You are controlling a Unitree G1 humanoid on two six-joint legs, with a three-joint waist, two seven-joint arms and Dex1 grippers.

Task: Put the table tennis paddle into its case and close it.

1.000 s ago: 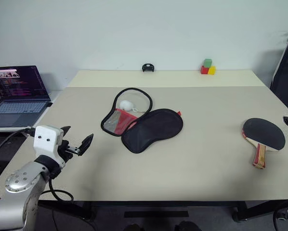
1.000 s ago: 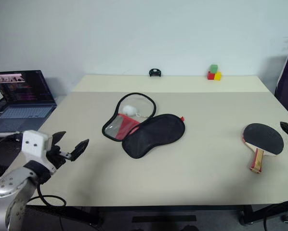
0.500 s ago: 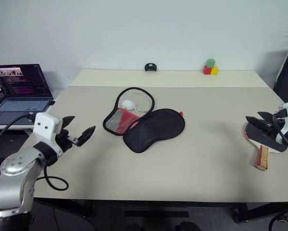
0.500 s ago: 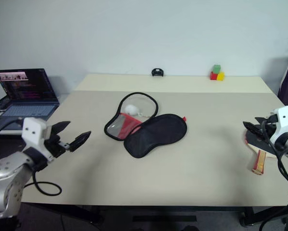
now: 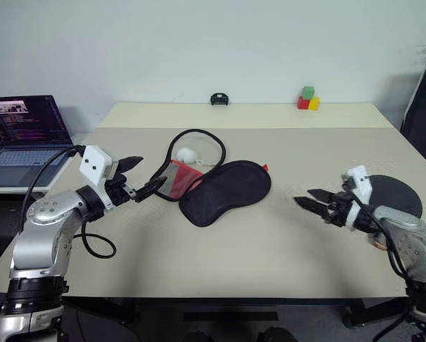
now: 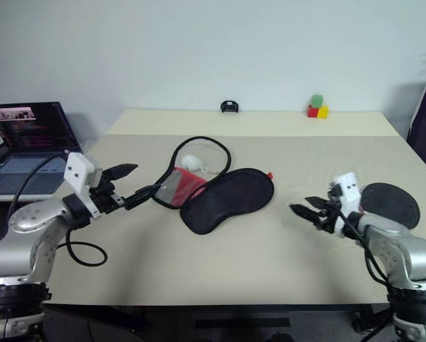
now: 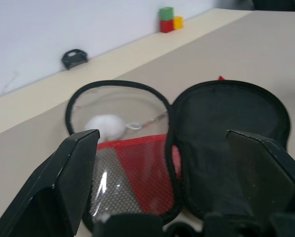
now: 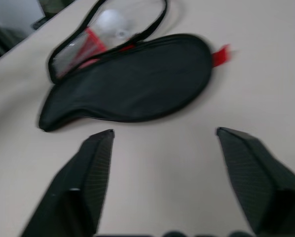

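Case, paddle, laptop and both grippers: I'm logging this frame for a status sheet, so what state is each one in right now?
case: unzipped, lying spread open on the table
table tennis paddle: flat on the table, outside the case, not held
left gripper: open, empty, at the case's left edge
right gripper: open, empty, between case and paddle
laptop: lid up, screen on
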